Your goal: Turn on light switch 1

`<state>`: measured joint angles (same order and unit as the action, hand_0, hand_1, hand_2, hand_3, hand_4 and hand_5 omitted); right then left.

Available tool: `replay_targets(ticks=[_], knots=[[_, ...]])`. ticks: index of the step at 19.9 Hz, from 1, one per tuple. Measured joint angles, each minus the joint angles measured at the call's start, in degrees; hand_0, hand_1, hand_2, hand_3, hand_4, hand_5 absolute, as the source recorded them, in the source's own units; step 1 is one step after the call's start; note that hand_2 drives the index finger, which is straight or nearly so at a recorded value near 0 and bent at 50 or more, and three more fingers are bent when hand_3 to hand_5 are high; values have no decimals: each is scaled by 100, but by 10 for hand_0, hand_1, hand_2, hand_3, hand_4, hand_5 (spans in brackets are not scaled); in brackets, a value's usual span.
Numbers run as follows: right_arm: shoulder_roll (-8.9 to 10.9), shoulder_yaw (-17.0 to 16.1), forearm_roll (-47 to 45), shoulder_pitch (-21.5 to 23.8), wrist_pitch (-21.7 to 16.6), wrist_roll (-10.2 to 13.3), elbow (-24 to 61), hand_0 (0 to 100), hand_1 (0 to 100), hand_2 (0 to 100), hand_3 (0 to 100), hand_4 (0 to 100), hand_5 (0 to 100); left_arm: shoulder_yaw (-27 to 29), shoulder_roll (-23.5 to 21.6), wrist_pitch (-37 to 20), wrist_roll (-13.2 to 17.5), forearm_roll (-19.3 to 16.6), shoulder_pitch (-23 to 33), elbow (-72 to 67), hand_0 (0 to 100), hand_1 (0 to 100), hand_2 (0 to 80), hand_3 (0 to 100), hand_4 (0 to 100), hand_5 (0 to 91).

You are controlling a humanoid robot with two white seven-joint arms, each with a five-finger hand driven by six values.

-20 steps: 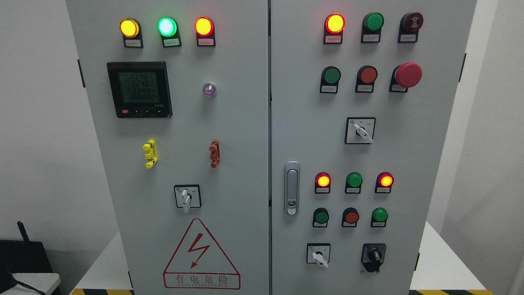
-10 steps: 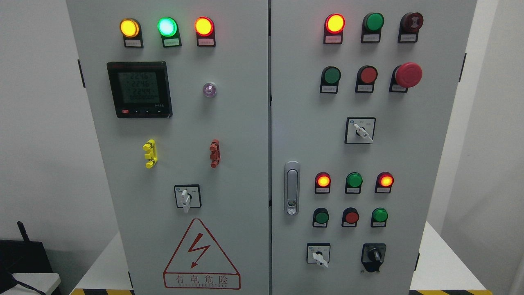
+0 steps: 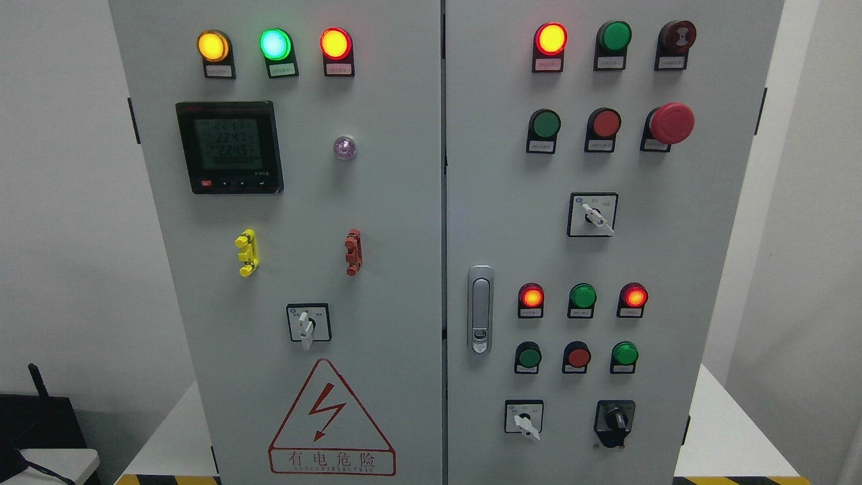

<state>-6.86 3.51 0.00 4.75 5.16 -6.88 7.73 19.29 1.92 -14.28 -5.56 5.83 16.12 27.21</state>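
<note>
White wall | grey cabinet (doors closed) | lamps lit | no hand visible

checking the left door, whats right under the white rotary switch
A red-outlined warning triangle with a lightning bolt and a line of Chinese characters. Nothing covers it; its bottom edge nears the frame's edge.

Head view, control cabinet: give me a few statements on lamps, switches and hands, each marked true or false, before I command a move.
1. The three lamps on the left door's top row are all lit: amber lamp, green lamp, red lamp. True.
2. The red mushroom button is on the left door. False; it is on the right door, upper right.
3. A robot hand touches the door handle. False; no hand is in view.
4. A lightning warning triangle sits below the left door's rotary switch. True.
</note>
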Motion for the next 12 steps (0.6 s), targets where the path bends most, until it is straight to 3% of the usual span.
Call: replay_targets(ticks=[9,12], knots=[[0,0,0,0,0,0,0,120,389,0,0,0,0,694,-107,-18,9,-16,18,1442,455,0,1,174,209,0],[0,0,0,0,0,0,0,120,389,0,0,0,0,908,-127,-30,23,-18,19,2008,461,0,50,243,269,0]])
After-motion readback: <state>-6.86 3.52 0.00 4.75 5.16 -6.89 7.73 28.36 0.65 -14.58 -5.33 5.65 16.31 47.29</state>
